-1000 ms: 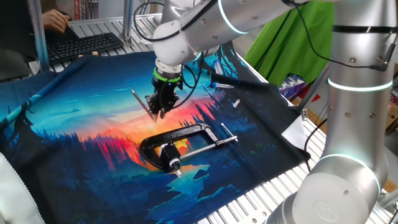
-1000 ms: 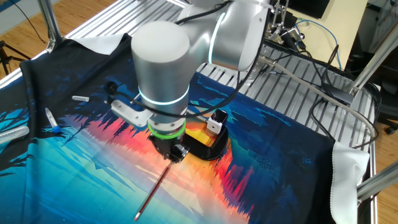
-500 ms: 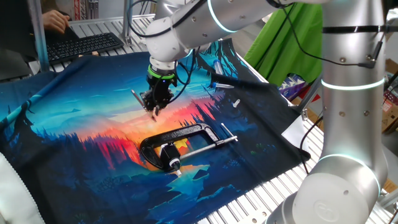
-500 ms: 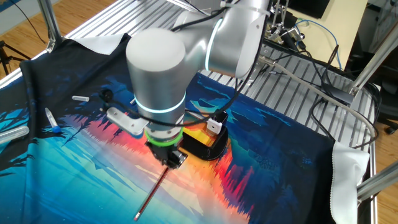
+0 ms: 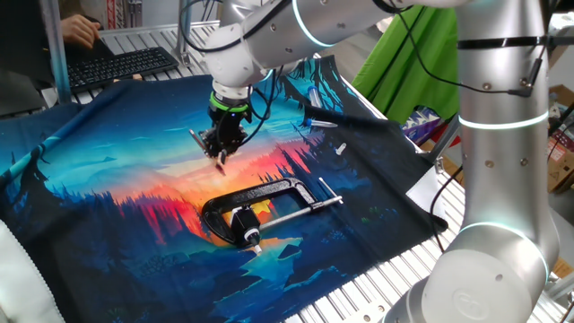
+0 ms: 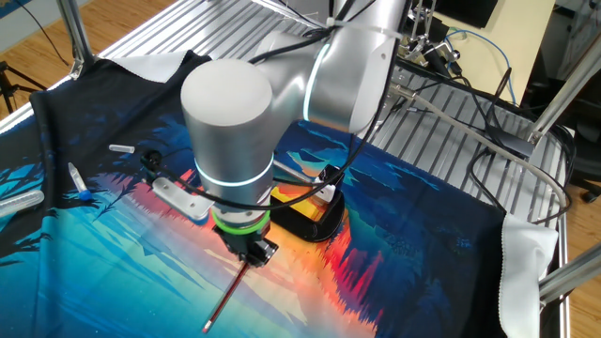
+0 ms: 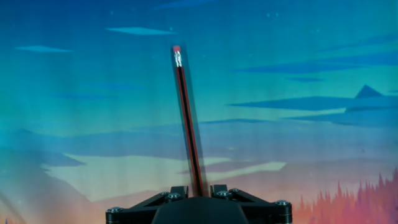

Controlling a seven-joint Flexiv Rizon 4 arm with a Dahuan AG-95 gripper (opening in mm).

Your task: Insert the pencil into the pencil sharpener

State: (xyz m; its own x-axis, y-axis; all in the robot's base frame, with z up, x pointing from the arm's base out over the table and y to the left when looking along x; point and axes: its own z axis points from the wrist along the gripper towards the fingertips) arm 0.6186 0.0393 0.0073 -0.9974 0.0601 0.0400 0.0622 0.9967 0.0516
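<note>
Currently: gripper [image 7: 199,188] just over pencil [image 7: 186,118], which lies on the cloth.
Keep pencil aligned with pencil sharpener [image 5: 254,211] bore in the C-clamp [image 5: 260,205]; approach slowly.

Pencil [image 7: 188,134]: thin, dark shaft with red striping, small metal ferrule and red eraser at the far end. Lying flat, one end below the fingers, the other reaching out over the printed cloth [image 6: 232,293].

Pencil sharpener [image 5: 256,210]: small black and white block, sitting inside the frame of the black C-clamp, well apart from the pencil.
</note>
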